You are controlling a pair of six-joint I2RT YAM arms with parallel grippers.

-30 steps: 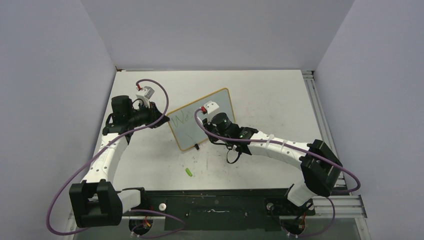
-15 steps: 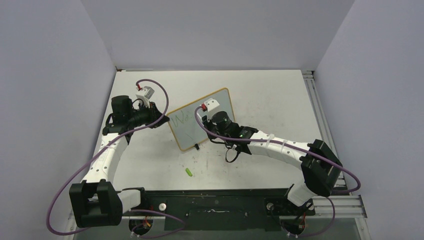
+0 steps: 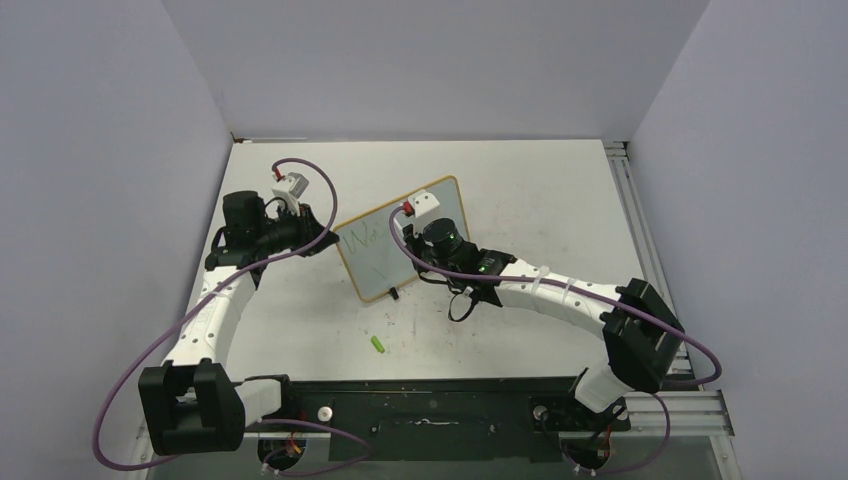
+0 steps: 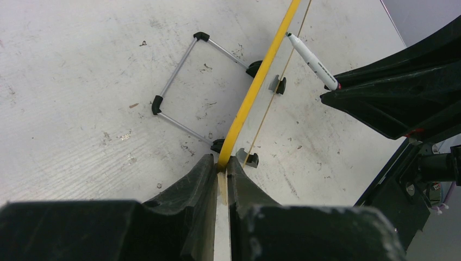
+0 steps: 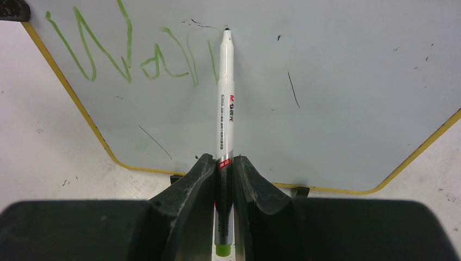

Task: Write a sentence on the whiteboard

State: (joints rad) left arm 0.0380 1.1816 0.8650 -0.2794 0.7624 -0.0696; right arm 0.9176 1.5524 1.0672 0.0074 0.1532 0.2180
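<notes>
The whiteboard stands tilted on its feet at mid-table, white with a yellow frame. My left gripper is shut on its left edge. Green handwritten letters of the sentence run along the board's upper left. A white marker with a green end is held in my right gripper, which is shut on its barrel. The marker's tip touches the board just right of the last green stroke. The left wrist view also catches the marker from the side.
A small green cap lies on the table in front of the board. The board's wire stand and black feet rest on the scuffed table behind it. Grey walls close in the table's far and side edges.
My right gripper has shifted the marker slightly up the board toward its far edge. The left gripper and the board have stayed still.
</notes>
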